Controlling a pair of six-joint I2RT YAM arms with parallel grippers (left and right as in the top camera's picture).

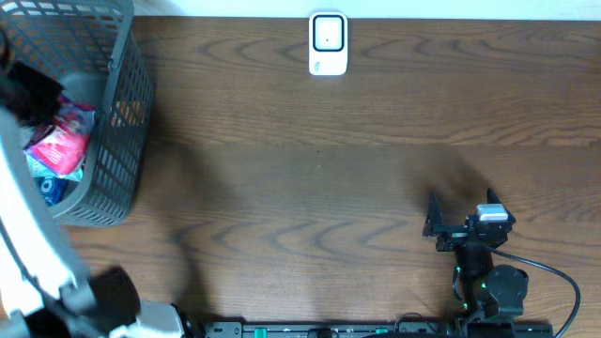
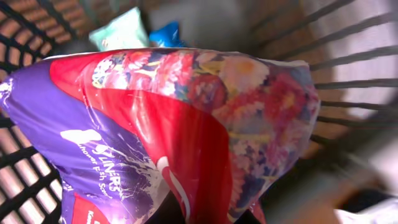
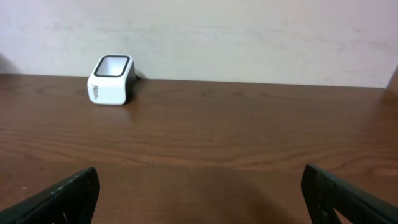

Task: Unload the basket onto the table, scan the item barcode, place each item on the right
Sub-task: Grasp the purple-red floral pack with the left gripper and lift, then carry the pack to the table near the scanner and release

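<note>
Overhead view. Brown wood-grain surface (image 1: 310, 169). A dark grey plastic mesh basket (image 1: 127, 113) sits at 10 o'clock. In it lie a glossy red, pink and purple floral film packet (image 1: 64, 141) and, just below that, a blue wrapped item (image 1: 49, 188). The white-sleeved left arm (image 1: 23, 225) rises from 8 o'clock into the basket. The left end effector (image 1: 33, 99) is a dark shape over the packet, fingertips hidden. A small white box-shaped barcode scanner (image 1: 328, 44) stands at 12 o'clock, well apart from the basket. The right end effector (image 1: 434, 223) rests at 4 o'clock, fingers pointing towards 12 o'clock.

Left wrist view. The packet fills most of the frame, inside the basket bars. Its film gathers into a crease at 6 o'clock. The left end effector is pressed together, pinching the packet there; the dark fingertips just show at the bottom edge. A pale green packet (image 2: 118, 31) and the blue item show at 11 to 12 o'clock.

Right wrist view. The right end effector's dark fingers (image 3: 68, 196) are spread wide at 7 and 5 o'clock, with bare surface between them. The scanner stands at 10 o'clock against a pale wall (image 3: 249, 37).
</note>
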